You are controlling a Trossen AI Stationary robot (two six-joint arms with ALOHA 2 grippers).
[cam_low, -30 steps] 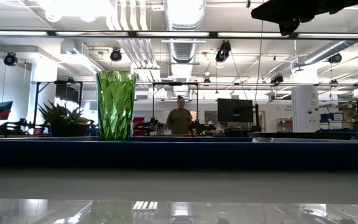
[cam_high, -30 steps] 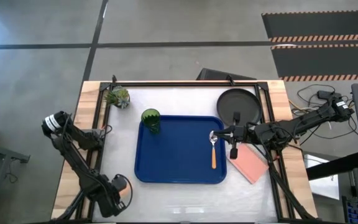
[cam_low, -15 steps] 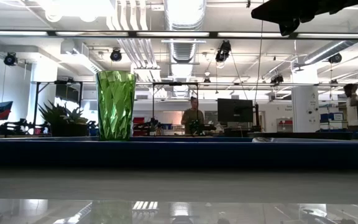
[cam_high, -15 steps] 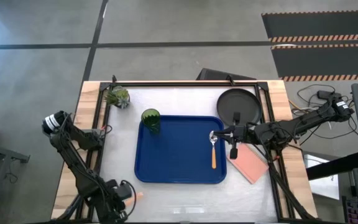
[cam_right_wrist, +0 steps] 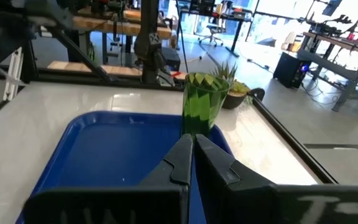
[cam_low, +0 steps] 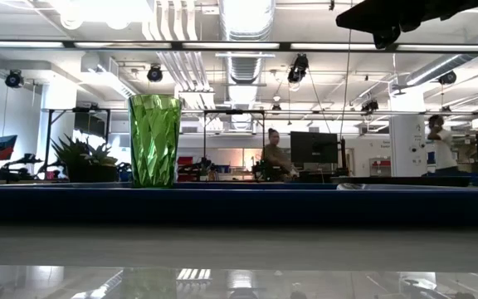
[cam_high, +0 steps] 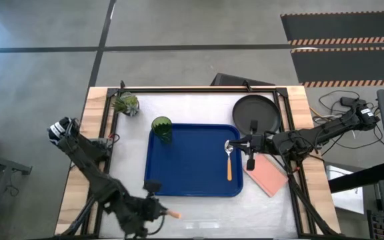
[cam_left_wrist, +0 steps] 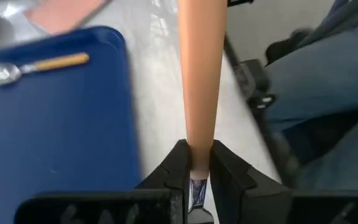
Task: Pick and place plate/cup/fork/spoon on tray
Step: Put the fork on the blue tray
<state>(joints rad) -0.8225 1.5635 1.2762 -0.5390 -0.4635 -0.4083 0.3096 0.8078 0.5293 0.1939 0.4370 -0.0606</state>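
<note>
My left gripper (cam_high: 159,213) is near the table's near edge, just in front of the blue tray (cam_high: 192,190), and is shut on the fork (cam_high: 173,215). Only the fork's orange handle (cam_left_wrist: 199,74) shows; its tines are hidden. The green cup (cam_high: 161,128) stands on its base in the tray's far left corner. The spoon (cam_high: 229,160) lies flat near the tray's right rim. The dark plate (cam_high: 255,113) lies flat on the table at the far right. My right gripper (cam_high: 235,142) is shut and empty, above the tray's right rim. My left gripper pinches the fork between its two fingers at the handle's inner end (cam_left_wrist: 197,155), where a bit of metal shows behind the fingers. The handle runs straight on from the fingers, along them, toward the table's right edge. The fingers come slanting down from the table's left.
A pink pad (cam_high: 267,175) lies right of the tray under the right arm. A small potted plant (cam_high: 126,103) stands at the far left corner. Bare table runs along the near edge in front of the tray. People move in the room beyond the table.
My left gripper has gone along the near edge toward the table's right with the fork and has turned, so the orange handle now points right. A person in the room behind has walked to the right.
</note>
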